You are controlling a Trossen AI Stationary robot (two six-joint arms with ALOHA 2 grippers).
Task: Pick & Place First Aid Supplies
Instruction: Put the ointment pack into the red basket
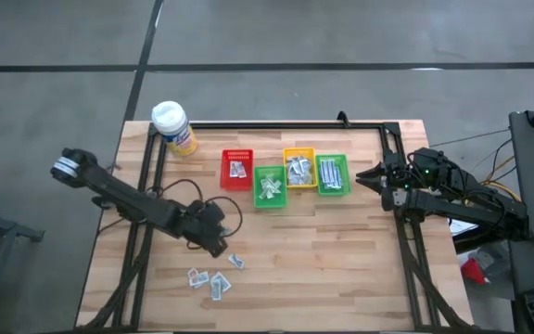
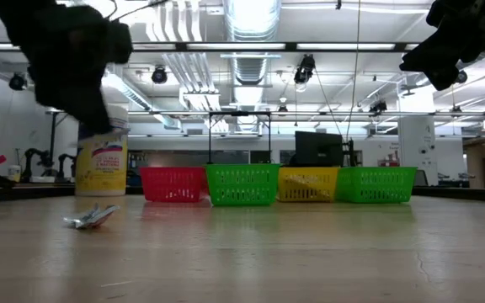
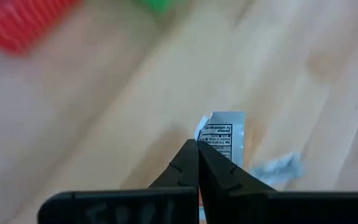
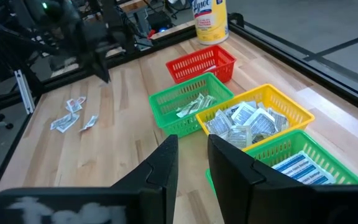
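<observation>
A small printed packet (image 3: 224, 138) is pinched between the closed fingers of the left gripper (image 3: 197, 144), as seen only from the left wrist. From above, that gripper (image 1: 213, 234) is placed over bare table (image 1: 341, 269), near loose packets (image 1: 209, 278). The right gripper (image 4: 191, 152) is seen slightly parted and empty beside the red bin (image 1: 237, 169), two green bins (image 1: 269, 186) and yellow bin (image 1: 299, 169). A Lysol canister (image 1: 172, 127) is shown behind.

The 2 arms are dark, almost black. The left arm (image 1: 128, 197) has a white ring at one end. Each pincer has 2 flat black fingers (image 4: 160, 171).
</observation>
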